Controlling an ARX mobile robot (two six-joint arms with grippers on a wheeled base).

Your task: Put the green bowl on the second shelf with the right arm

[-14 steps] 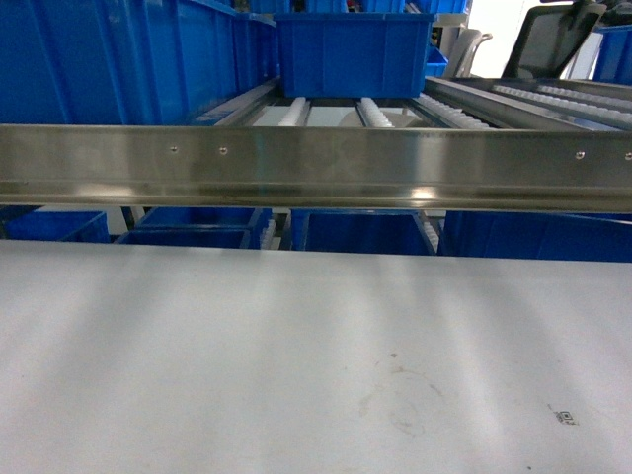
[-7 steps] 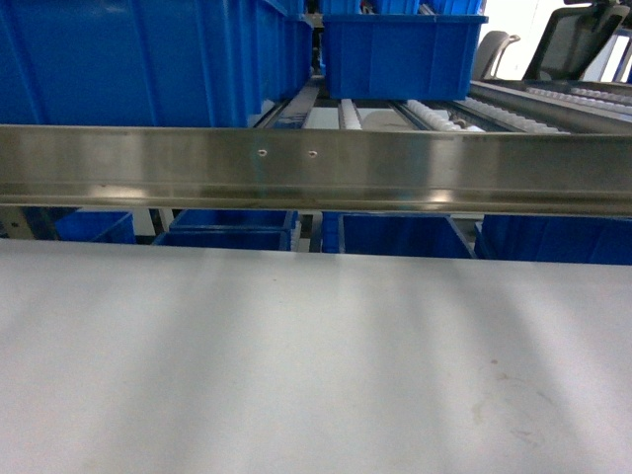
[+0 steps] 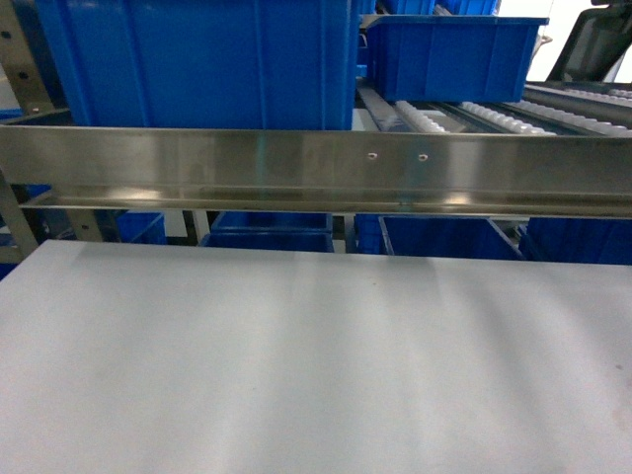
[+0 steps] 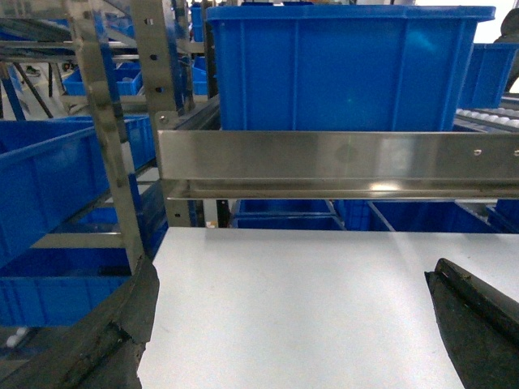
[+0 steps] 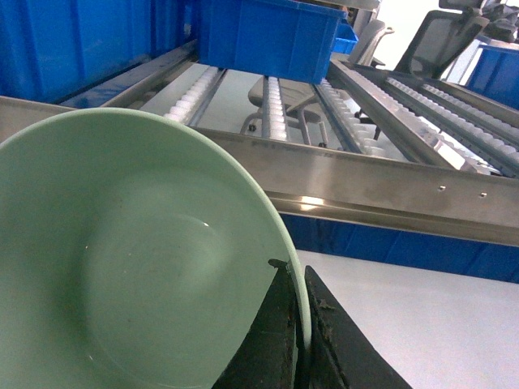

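Observation:
The green bowl (image 5: 138, 259) fills the left of the right wrist view, tilted with its hollow toward the camera. My right gripper (image 5: 302, 324) is shut on its right rim, one black finger inside the bowl and one outside. It hangs in front of the steel shelf rail (image 5: 365, 182), with roller tracks (image 5: 276, 101) behind. My left gripper (image 4: 292, 324) is open over the white table (image 4: 300, 300), nothing between its fingers. Neither gripper nor the bowl shows in the head view, where the shelf rail (image 3: 316, 163) crosses above the white table (image 3: 316, 355).
Large blue crates (image 3: 197, 64) and a smaller one (image 3: 454, 54) sit on the roller shelf behind the rail. More blue crates (image 4: 49, 178) fill racks to the left behind a steel upright (image 4: 109, 146). An office chair (image 5: 442, 36) stands far right.
The head view has slid leftward along the rack: the rail's screw holes and the small blue crate have shifted right, and the table's left edge has come into view.

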